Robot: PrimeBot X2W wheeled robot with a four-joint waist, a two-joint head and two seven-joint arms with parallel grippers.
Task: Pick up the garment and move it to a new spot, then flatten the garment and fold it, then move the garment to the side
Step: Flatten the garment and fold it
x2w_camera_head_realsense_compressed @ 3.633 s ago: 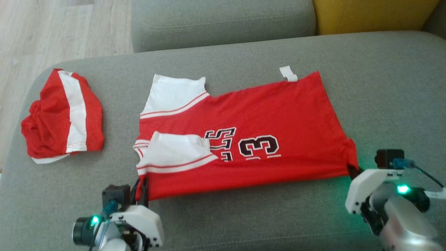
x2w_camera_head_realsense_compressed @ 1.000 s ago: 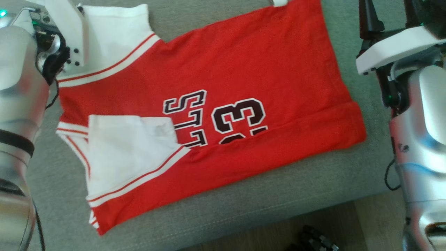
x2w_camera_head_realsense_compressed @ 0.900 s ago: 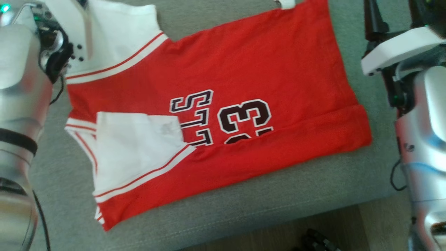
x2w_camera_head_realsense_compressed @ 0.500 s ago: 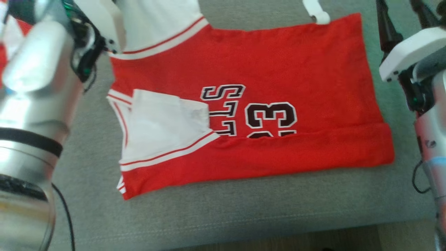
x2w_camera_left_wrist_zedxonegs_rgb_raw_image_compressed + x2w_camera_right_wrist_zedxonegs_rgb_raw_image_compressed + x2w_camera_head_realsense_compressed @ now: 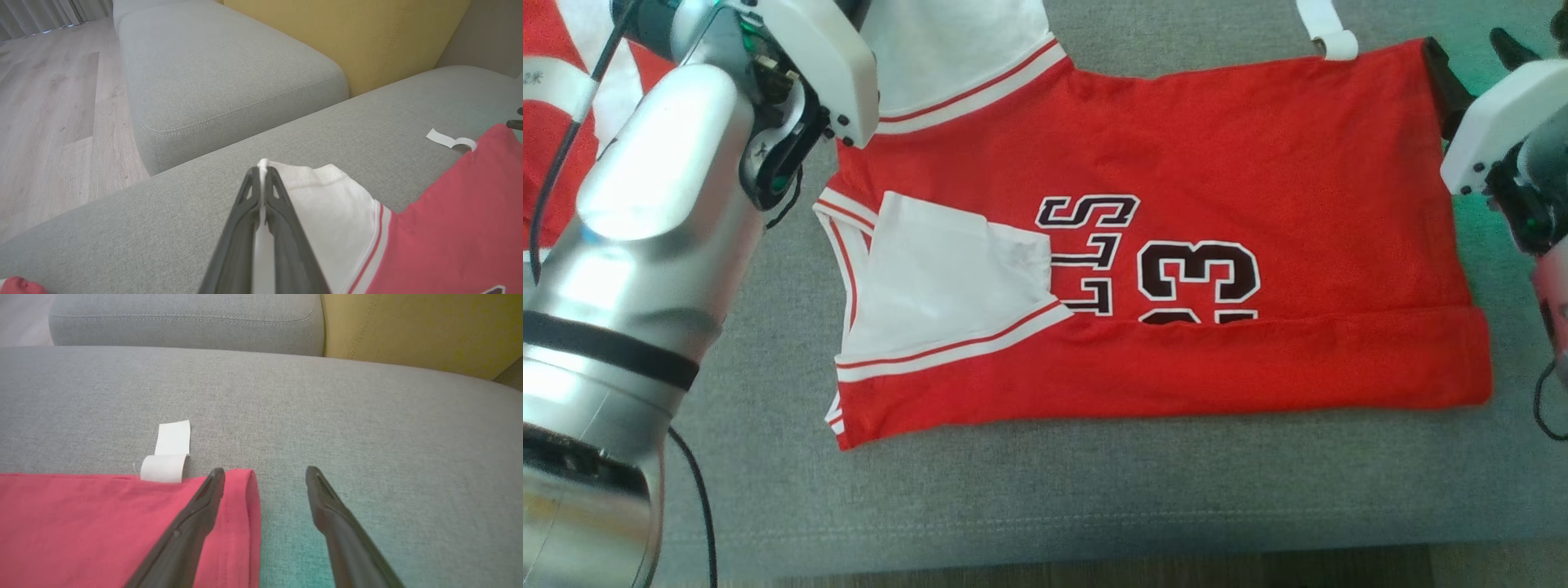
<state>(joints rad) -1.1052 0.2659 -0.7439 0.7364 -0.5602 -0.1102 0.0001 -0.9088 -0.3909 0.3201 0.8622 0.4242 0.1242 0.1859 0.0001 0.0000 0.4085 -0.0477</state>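
The garment (image 5: 1176,163) is a red jersey with white sleeves and a dark "23", spread flat on the grey sofa seat (image 5: 1094,498) with its near edge folded over. My left gripper (image 5: 261,167) is shut on the edge of the far white sleeve (image 5: 327,204), low over the cushion. My right gripper (image 5: 265,471) stands open at the jersey's far right corner (image 5: 241,486). One finger is over the red cloth and the other over bare cushion. In the head view the right gripper (image 5: 1470,49) sits at the top right.
A white tag (image 5: 167,453) sticks out from the jersey's far edge. Another red-and-white garment (image 5: 556,82) lies at the far left. A second grey cushion (image 5: 212,73) and a yellow cushion (image 5: 421,326) stand behind. Wood floor (image 5: 49,102) lies beyond the seat's left end.
The head camera has shifted, so the jersey sits further right and higher in the picture. My right gripper has closed in on the far right corner. The left gripper still holds the sleeve.
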